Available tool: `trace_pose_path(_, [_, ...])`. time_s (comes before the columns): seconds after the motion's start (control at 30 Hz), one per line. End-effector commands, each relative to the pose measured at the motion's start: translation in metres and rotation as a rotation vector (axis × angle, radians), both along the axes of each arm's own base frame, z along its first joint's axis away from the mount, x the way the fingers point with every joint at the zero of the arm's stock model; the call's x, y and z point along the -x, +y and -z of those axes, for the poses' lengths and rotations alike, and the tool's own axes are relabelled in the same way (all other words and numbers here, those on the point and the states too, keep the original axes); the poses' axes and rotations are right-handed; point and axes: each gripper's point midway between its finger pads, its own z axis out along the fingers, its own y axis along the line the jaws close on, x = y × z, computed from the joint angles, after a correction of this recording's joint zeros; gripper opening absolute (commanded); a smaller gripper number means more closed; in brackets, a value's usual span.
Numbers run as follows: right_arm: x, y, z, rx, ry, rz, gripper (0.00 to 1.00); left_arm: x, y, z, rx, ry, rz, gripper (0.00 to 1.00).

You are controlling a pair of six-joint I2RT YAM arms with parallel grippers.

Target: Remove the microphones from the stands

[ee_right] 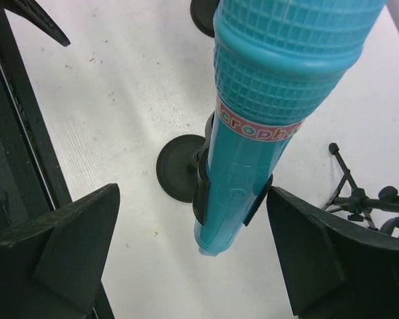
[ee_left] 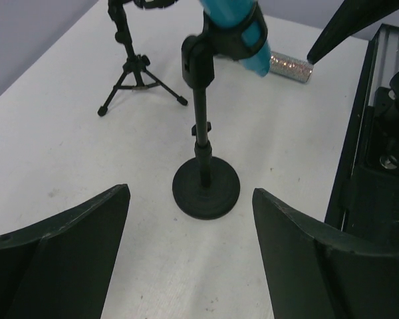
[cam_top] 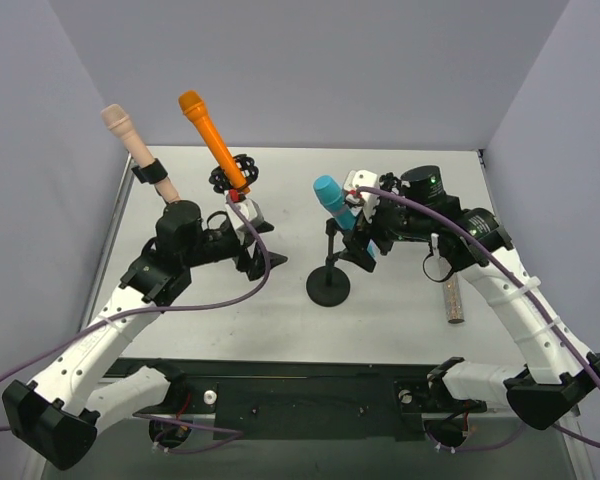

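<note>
The teal microphone (cam_top: 332,198) sits tilted in the clip of a black round-base stand (cam_top: 328,285) in the middle of the table. My right gripper (cam_top: 366,232) is open, and the microphone's lower end (ee_right: 236,199) hangs between its fingers. The right finger (ee_right: 319,252) is close beside the clip (ee_right: 202,186), while the left finger stands well apart. My left gripper (cam_top: 264,247) is open and empty. It faces the stand's base (ee_left: 206,191) from a short way off, well above the table. The microphone (ee_left: 243,30) shows at the top of the left wrist view.
An orange microphone (cam_top: 212,140) stands in a round-base stand (ee_left: 136,76) at the back, and a beige one (cam_top: 135,145) stands at the far left. A glittery cylinder (cam_top: 454,300) lies on the table under my right arm. The black rail (ee_left: 376,166) runs along the near edge.
</note>
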Motion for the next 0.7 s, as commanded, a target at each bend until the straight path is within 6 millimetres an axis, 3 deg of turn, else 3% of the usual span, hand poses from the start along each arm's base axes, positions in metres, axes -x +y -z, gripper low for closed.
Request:
trace_pose_path(0.0, [0.008, -0.012, -0.027, -0.025, -0.035, 0.057, 0.87, -0.001, -0.025, -0.071, 0.149, -0.113, 0.068, 0.86])
trace_pose_path(0.13, [-0.003, -0.027, -0.028, -0.012, -0.062, 0.118, 0.88, 0.001, -0.047, -0.089, 0.204, -0.083, 0.110, 0.86])
trace_pose_path(0.27, [-0.012, -0.025, -0.054, -0.101, -0.043, 0.146, 0.86, 0.001, -0.064, -0.096, 0.229, -0.067, 0.156, 0.86])
trace_pose_path(0.47, [-0.020, -0.002, -0.084, -0.196, -0.040, 0.123, 0.88, -0.007, -0.077, -0.078, 0.210, -0.063, 0.195, 0.86])
trace_pose_path(0.57, [-0.020, 0.013, -0.086, -0.224, 0.010, 0.086, 0.87, -0.012, -0.086, -0.054, 0.160, -0.093, 0.249, 0.86])
trace_pose_path(0.67, [-0.018, 0.021, -0.083, -0.213, 0.022, 0.054, 0.86, -0.021, -0.093, -0.047, 0.154, -0.113, 0.258, 0.85])
